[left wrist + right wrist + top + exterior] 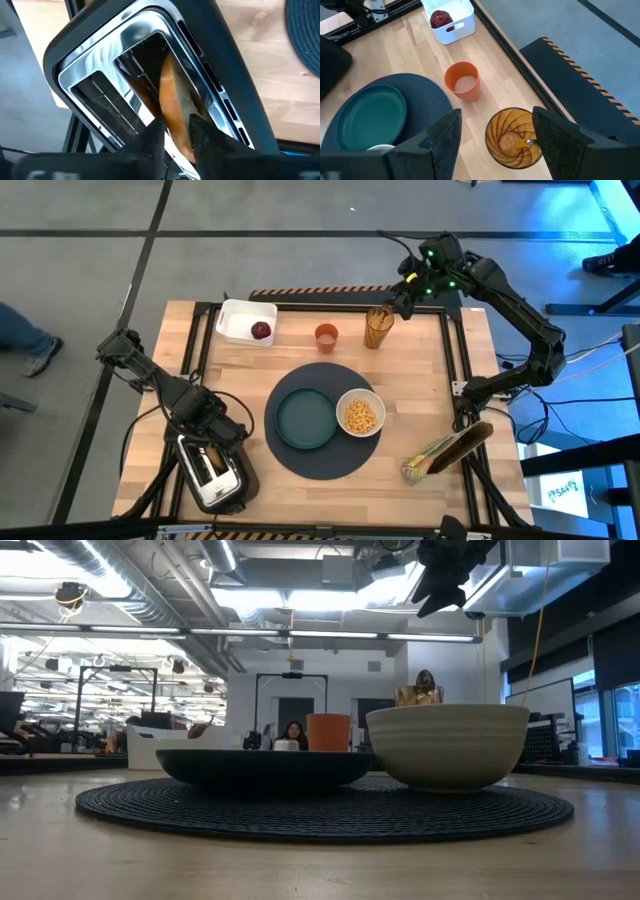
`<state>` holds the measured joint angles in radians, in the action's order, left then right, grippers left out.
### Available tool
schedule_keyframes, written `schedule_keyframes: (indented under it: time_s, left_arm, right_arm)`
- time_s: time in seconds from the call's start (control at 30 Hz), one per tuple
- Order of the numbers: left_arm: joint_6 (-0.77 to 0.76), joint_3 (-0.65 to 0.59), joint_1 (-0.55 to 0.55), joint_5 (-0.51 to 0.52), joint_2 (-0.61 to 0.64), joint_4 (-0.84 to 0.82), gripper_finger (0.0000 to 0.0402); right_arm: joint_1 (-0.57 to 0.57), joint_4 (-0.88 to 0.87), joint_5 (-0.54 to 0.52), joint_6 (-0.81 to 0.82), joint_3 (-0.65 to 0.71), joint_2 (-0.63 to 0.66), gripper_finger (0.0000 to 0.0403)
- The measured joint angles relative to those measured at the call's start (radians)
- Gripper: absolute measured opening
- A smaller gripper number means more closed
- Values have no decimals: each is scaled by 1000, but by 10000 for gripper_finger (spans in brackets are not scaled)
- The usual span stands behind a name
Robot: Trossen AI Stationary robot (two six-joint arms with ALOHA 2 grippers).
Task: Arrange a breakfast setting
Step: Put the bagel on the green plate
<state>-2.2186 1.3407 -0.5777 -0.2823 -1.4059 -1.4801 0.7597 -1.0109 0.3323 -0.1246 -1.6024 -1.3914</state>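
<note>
Left pincer (175, 132) is down in a slot of the black and chrome toaster (213, 470), its fingers (207, 135) closed on the browned ring-shaped bagel (172, 105), which stands on edge inside the slot. That toaster sits at the near left corner of the pale wooden surface (420, 390), to the left of the large round dark-grey mat (322, 418).

On the mat, the round teal plate (304, 418) lies on the left half with the ribbed white bowl (360, 413) on the right half, just beside it; the bowl holds yellow cereal. In the low view the bowl (447, 745) and plate (265, 766) sit side by side on the mat (325, 810). To the right of the mat, near the surface's right edge, lies a greenish packet with a dark brown flat piece (447, 452).

Beyond the mat, the small orange cup (326, 337) stands upright with something pale in it. Left of the cup, a white rectangular tub (246, 322) holds the dark red round fruit (261, 331). Right of the cup stands an amber ribbed glass tumbler (378, 328), and in the right wrist view a metal spoon handle (527, 142) shows inside it.

Right pincer (495, 137) hangs in the air well above the tumbler and to its right, fingers (565, 145) part open, holding nothing.
</note>
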Motion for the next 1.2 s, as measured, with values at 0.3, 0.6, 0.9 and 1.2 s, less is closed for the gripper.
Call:
schedule_keyframes:
  time_s: [0.3,0.6,0.9,1.2]
  left_arm:
    - [37,30,0,-4,0,3,14]
    - [113,243,0,103,22,-92,9]
    - [333,299,34,415,73,-88,8]
    - [488,299,112,586,120,-80,12]
  right_arm:
    - [0,14,-9,0,0,0,232]
    - [0,14,-9,0,0,0,232]
    - [0,8,-10,43,0,0,232]
    - [0,-30,-9,54,0,0,232]
